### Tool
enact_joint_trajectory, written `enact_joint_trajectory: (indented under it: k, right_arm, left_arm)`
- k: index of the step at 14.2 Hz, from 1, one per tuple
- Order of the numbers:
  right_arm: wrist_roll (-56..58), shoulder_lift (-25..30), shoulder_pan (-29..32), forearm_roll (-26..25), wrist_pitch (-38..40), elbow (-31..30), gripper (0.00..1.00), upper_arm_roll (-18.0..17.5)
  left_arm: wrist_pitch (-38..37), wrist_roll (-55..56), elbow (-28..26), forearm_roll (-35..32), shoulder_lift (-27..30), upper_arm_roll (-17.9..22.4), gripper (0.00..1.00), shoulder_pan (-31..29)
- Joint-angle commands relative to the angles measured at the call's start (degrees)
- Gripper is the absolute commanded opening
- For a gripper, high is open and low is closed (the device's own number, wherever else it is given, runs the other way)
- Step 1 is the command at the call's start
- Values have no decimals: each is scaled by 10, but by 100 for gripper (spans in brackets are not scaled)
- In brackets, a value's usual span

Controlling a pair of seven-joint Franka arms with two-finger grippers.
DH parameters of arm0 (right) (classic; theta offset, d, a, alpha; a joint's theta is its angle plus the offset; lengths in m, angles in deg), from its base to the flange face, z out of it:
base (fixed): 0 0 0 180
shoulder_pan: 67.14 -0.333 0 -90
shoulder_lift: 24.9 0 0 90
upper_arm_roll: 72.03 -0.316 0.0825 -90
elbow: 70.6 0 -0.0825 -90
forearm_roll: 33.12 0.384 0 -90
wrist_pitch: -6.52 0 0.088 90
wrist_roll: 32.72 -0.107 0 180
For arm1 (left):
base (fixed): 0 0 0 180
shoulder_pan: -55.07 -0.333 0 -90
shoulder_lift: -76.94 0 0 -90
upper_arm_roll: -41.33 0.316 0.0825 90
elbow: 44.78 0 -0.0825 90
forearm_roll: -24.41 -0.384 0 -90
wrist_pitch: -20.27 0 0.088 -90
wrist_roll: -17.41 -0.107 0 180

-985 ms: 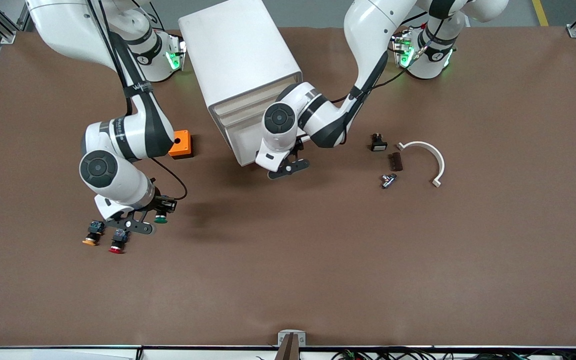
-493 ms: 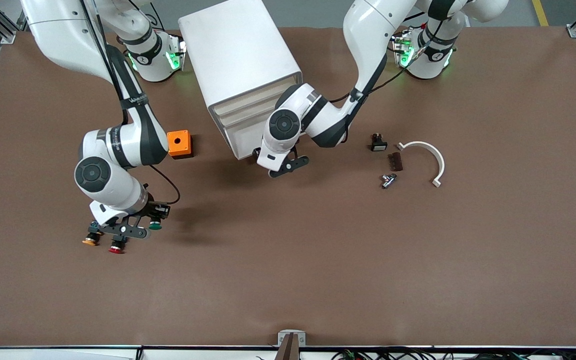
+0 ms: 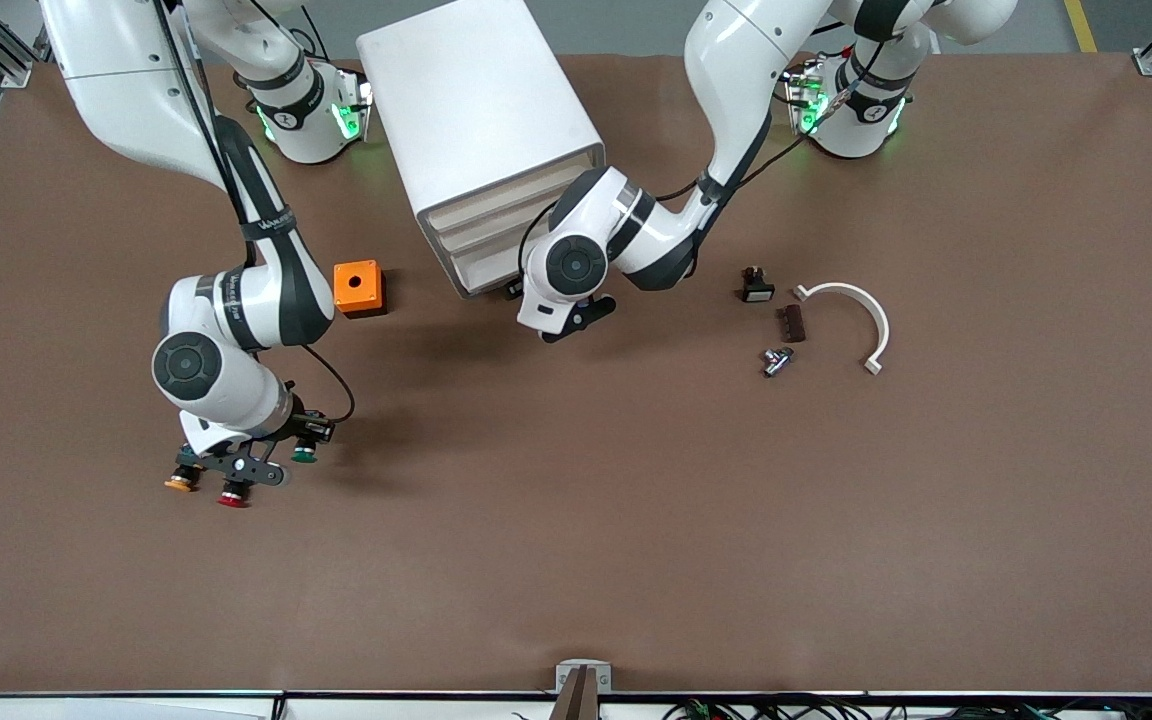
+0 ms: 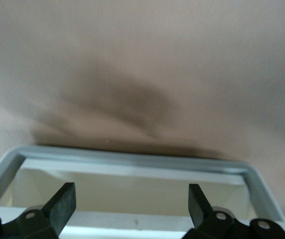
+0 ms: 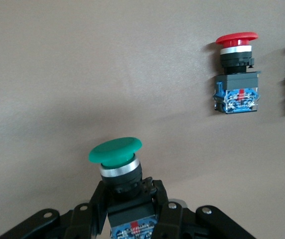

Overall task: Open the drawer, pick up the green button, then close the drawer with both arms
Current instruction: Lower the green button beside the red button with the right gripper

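The white cabinet [image 3: 476,100] stands near the robots' bases. Its lowest drawer [image 3: 484,278] sticks out only slightly; the left wrist view shows its pale rim [image 4: 132,165] and cream inside. My left gripper [image 3: 524,294] is at that drawer's front, open and empty, and its own view [image 4: 131,204] shows it spread over the rim. My right gripper [image 3: 281,458] is shut on the green button [image 3: 304,455], low over the table beside the red-capped button [image 3: 231,495]. In the right wrist view the fingers [image 5: 95,204] clamp the green button's [image 5: 116,152] black body.
An orange-capped button [image 3: 179,482] lies beside the red-capped button [image 5: 236,74]. An orange box [image 3: 357,287] sits between the right arm and the cabinet. Toward the left arm's end lie a small black part [image 3: 756,287], a brown piece [image 3: 791,322], a metal fitting [image 3: 776,360] and a white curved bracket [image 3: 851,300].
My left gripper has moved toward the cabinet and the lowest drawer has slid most of the way in. My right gripper has shifted slightly with the green button toward the red-capped one.
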Motion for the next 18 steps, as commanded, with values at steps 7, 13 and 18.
enact_joint_trajectory:
  k: [7, 13, 18]
  right_arm:
    - [2, -68, 42, -16, -42, 41, 0, -8]
    - [-3, -82, 57, -10, -42, 62, 0, -8]
    - [-24, -93, 61, -6, -41, 77, 0, -9]
  left_arm:
    - [-28, -1, -4, 35, -1, -19, 99, 2]
    - [-28, 6, 13, 1, 12, -1, 99, -32]
    - [-29, 29, 41, -78, 33, 1, 99, -89]
